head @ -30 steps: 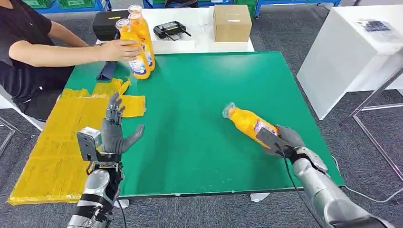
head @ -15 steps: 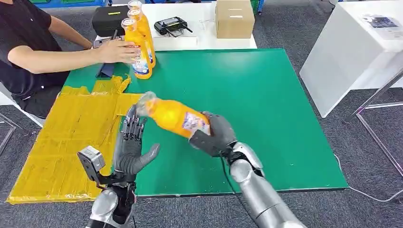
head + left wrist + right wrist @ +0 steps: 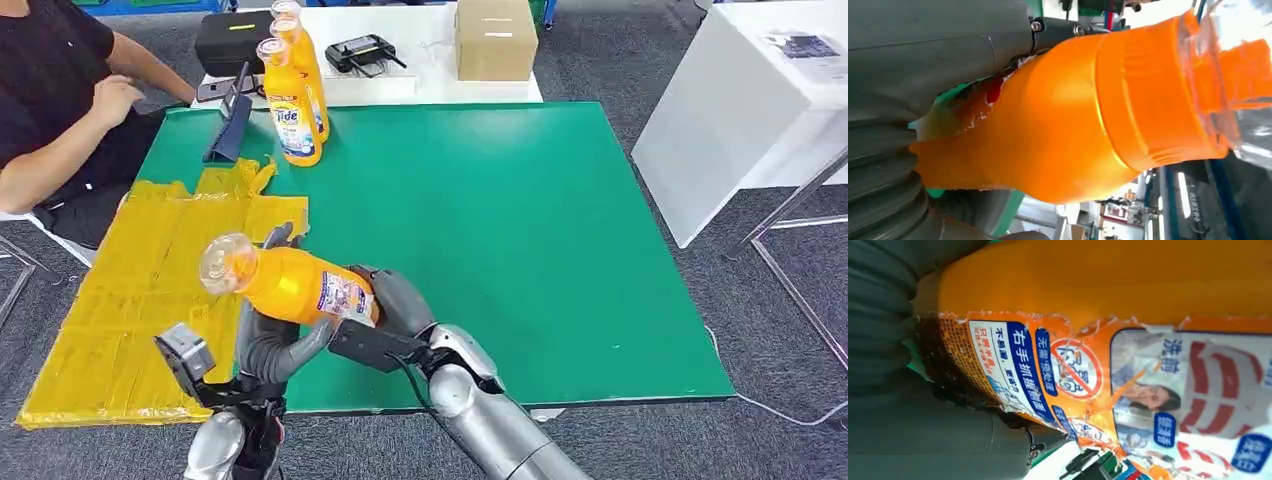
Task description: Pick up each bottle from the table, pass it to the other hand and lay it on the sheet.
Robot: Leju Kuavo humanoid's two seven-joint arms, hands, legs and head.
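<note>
Person [image 3: 60, 110] at the far left has pulled a hand back from the three bottles [image 3: 293, 95], which stand alone now at the far edge of the green table [image 3: 520, 220]; a moment ago that hand was touching them. Yellow sheet [image 3: 140, 290] lies on the left part of the table. The left hand [image 3: 268, 335] is up under the bottle [image 3: 290, 283] at the edge of the sheet, with its thumb on one side and fingers behind, but I cannot tell if it has closed on it. Before, this hand was open with nothing in it. The bottle is in the air, on its side, cap toward the sheet. It was further right over the green a moment ago. The right hand [image 3: 385, 310] grips its bottom end and has come left with it. A box [image 3: 492, 38] sits on the white table behind.
</note>
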